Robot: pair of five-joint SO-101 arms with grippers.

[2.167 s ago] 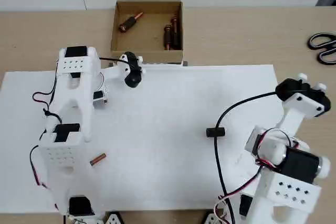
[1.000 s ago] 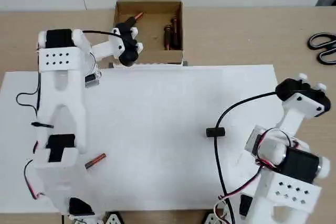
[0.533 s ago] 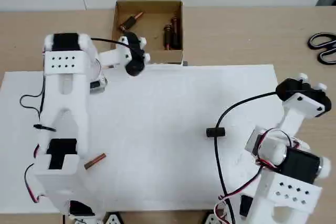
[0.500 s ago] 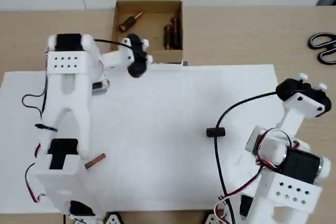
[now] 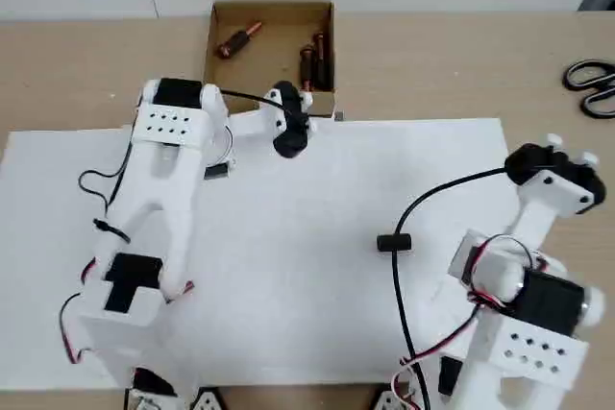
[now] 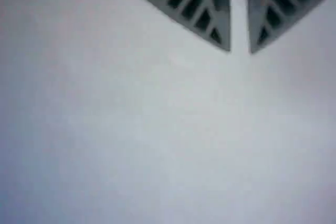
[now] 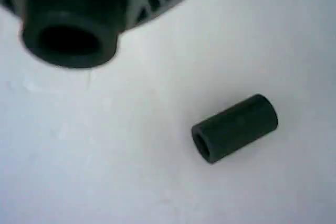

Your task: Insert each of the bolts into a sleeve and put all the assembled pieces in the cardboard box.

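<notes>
My left gripper hangs over the white sheet just in front of the cardboard box. In the left wrist view its fingers stand almost together with nothing between them. The box holds one assembled piece at its left and a few more at its right. A copper bolt peeks out beside the left arm's base. My right gripper is shut on a black sleeve. A second black sleeve lies loose on the sheet close by it, and appears as the sleeve in the high view.
The white sheet covers most of the wooden table. Scissors lie at the far right edge. A black cable arcs from the right arm over the loose sleeve.
My left arm drew back from over the box's left side and swung right along its front edge. Its lower part now covers most of the bolt. The right arm kept still.
</notes>
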